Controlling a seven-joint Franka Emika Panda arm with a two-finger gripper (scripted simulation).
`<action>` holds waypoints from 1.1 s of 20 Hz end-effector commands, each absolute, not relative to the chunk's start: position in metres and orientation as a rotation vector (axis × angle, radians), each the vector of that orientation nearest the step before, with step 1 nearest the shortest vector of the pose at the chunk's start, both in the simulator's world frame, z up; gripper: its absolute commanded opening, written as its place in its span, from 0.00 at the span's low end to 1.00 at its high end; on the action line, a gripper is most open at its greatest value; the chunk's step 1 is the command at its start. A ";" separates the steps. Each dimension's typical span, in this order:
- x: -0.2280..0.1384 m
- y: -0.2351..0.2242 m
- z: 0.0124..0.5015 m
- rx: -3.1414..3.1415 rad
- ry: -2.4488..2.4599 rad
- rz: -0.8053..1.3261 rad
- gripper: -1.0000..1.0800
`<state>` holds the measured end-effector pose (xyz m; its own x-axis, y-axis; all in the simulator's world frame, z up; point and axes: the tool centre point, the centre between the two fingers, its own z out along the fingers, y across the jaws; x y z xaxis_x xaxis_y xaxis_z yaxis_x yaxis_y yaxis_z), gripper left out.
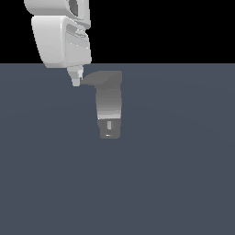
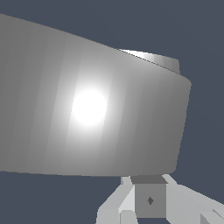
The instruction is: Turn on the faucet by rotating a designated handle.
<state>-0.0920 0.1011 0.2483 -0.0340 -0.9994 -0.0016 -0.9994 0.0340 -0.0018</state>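
Exterior view: fingers (image 1: 76,81) (grip unclear) meet the faucet (image 1: 109,108) handle (image 1: 94,79) tip.

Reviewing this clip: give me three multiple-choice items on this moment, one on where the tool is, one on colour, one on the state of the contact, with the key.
1. Where is the tool relative to the faucet?
A. At the tip of the handle, on the exterior view's left
B. Below the boxy end
C. Far to the exterior view's right

2. What colour is the faucet?
A. Red
B. Matte grey
C. Green

3. Is the handle clamped between the tool's fingers?
A. Yes, clearly gripped
B. No, the tool is far above it
C. Cannot tell; the tool sits at the tip

Key: 1 A, the tool meets the lever's pointed end. 2 B, both views show grey. 3 C, its finger spacing is unclear in either view.
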 end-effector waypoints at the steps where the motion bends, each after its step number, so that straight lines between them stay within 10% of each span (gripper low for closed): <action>1: -0.093 0.088 0.248 -2.175 2.265 0.000 0.00; 22: -0.099 0.001 0.248 -2.197 2.245 -0.001 0.00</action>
<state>-0.1010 0.0030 0.2485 -0.0215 -0.9998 -0.0001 -0.9998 0.0215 -0.0012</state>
